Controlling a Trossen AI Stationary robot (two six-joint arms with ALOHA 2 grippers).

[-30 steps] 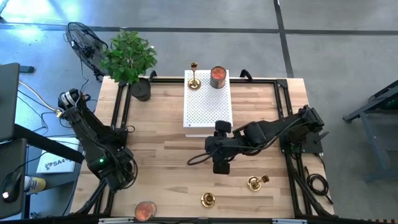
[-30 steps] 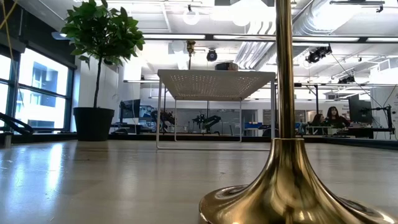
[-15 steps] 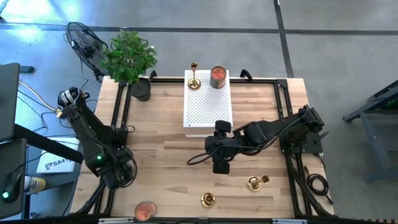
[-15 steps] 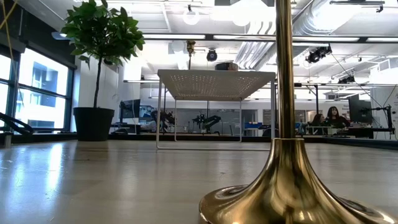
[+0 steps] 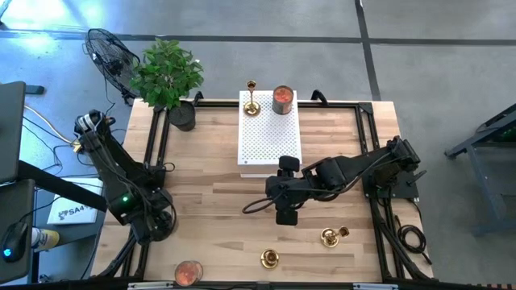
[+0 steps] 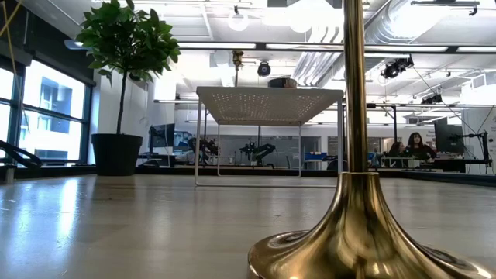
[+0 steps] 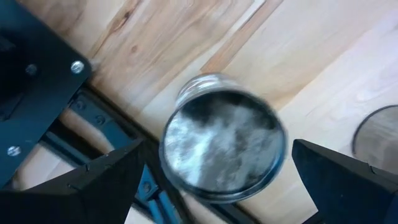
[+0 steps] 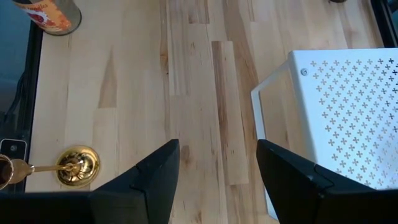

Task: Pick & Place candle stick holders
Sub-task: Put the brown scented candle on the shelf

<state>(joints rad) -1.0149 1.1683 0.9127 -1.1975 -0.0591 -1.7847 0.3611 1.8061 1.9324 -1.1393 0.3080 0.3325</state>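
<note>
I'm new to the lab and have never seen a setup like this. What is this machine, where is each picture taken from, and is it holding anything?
It is a robot with two dark arms at a wooden table. One picture looks straight down, one looks level across the tabletop, and one comes from each wrist. The right gripper hangs mid-table by the white perforated stand, open and empty. The left gripper waits open at the table's left edge above a metal can. One candle stick holder stands on the stand beside an orange can; one stands near the front edge; another stands close by.
</note>
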